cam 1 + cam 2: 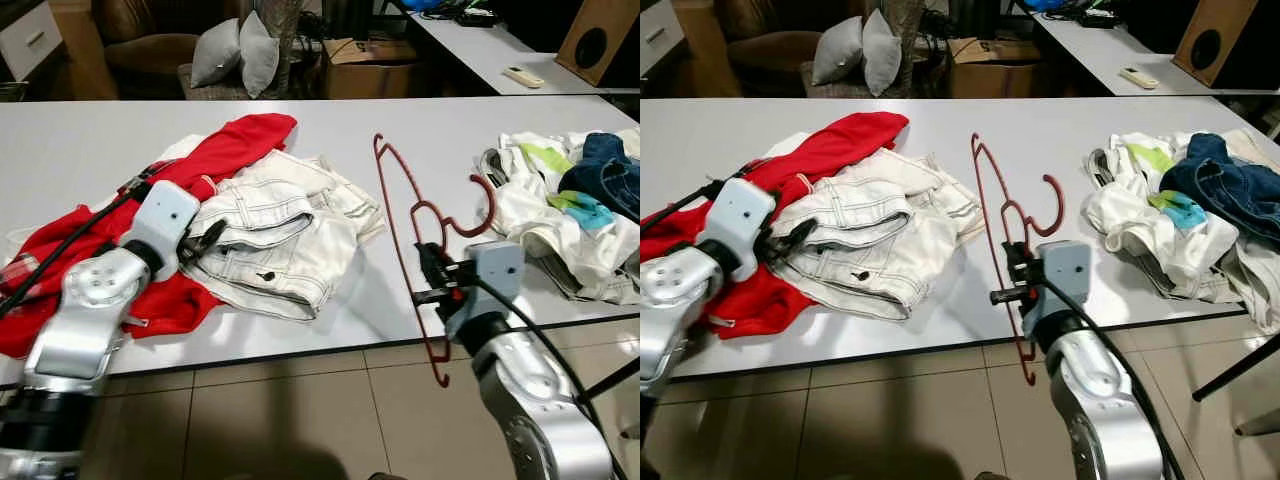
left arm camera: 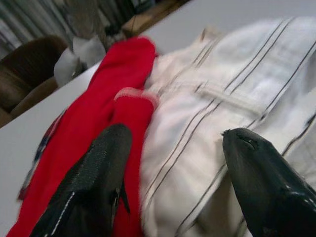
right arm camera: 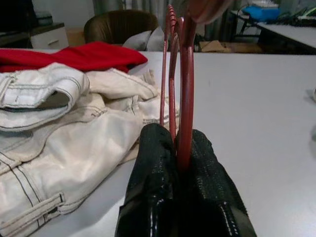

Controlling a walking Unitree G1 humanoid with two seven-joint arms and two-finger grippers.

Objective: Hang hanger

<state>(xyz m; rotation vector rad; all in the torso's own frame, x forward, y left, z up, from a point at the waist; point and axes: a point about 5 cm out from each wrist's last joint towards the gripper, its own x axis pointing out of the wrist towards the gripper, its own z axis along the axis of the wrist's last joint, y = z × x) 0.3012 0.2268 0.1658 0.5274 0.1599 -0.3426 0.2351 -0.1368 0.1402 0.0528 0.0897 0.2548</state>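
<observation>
1. Where the white table (image 1: 90, 140) starts on the left, a red garment (image 1: 235, 140) lies spread, running from the near-left edge up toward the far middle.
2. Left gripper (image 1: 205, 243) sits over the near-left clothes, fingers (image 2: 94, 182) spread apart, nothing between them. Wrist view has one finger in front of the red cloth, the other in front of the white cloth.
3. White jeans (image 1: 285, 235) lie crumpled just right of the red garment, partly on top of it.
4. Red hanger (image 1: 400, 215) is mid-table, right of the jeans. Far end is over the table, hook curls right, near end hangs out past the near table edge over the tiled floor (image 1: 300, 410).
5. Right gripper (image 1: 432, 268) is near the table's near edge, fingers (image 3: 153, 168) closed tight on the hanger's wire.
6. Pile of mixed clothes (image 1: 570, 205), white with blue denim and green and teal bits, sits at the right end, apart from the hanger.
</observation>
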